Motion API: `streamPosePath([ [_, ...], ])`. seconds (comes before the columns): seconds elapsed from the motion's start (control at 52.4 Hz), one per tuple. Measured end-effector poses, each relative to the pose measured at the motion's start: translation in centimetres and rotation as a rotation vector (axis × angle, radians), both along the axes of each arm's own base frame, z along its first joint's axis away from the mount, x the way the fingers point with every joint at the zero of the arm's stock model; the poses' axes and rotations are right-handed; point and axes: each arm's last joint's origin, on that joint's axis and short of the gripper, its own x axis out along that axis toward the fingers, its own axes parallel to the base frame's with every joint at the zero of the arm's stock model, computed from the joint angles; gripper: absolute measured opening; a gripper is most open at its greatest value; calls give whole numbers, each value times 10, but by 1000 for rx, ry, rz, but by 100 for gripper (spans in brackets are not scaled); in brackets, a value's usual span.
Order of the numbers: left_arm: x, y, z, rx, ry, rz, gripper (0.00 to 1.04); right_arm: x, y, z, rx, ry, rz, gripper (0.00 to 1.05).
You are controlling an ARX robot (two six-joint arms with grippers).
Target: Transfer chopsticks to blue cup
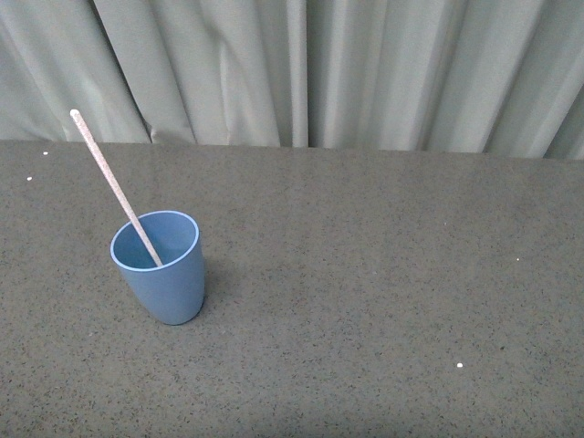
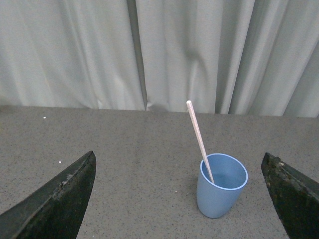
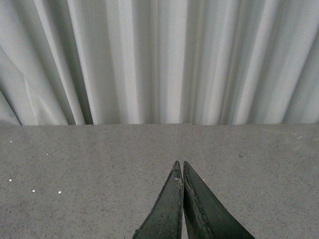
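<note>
Front view: blue cup [image 1: 162, 269] upright on the desk [image 1: 383, 301], chopstick [image 1: 111, 182] standing in it, leaning on the rim, lower end hidden inside; neither arm visible | Left wrist view: left hand [image 2: 179, 199] spread wide, empty, fingers cut off by frame | Right wrist view: right hand [image 3: 182, 167] pressed closed, empty; cup unseen.

Front view high over the table [image 1: 365, 301]; both low wrist views toward the curtain [image 3: 159, 59], blue cup [image 1: 162, 269] shared by front and left wrist views only.
</note>
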Motion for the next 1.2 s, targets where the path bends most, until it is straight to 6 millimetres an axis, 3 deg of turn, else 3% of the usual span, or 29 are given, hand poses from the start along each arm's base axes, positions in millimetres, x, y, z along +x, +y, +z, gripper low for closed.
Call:
streamPosePath([
  [1.049, 0, 0, 0, 0, 0, 0, 98, -36, 0, 1, 0, -8, 3, 1],
  [1.202, 0, 0, 0, 0, 0, 0, 98, -37, 0, 1, -1, -9, 3, 26],
])
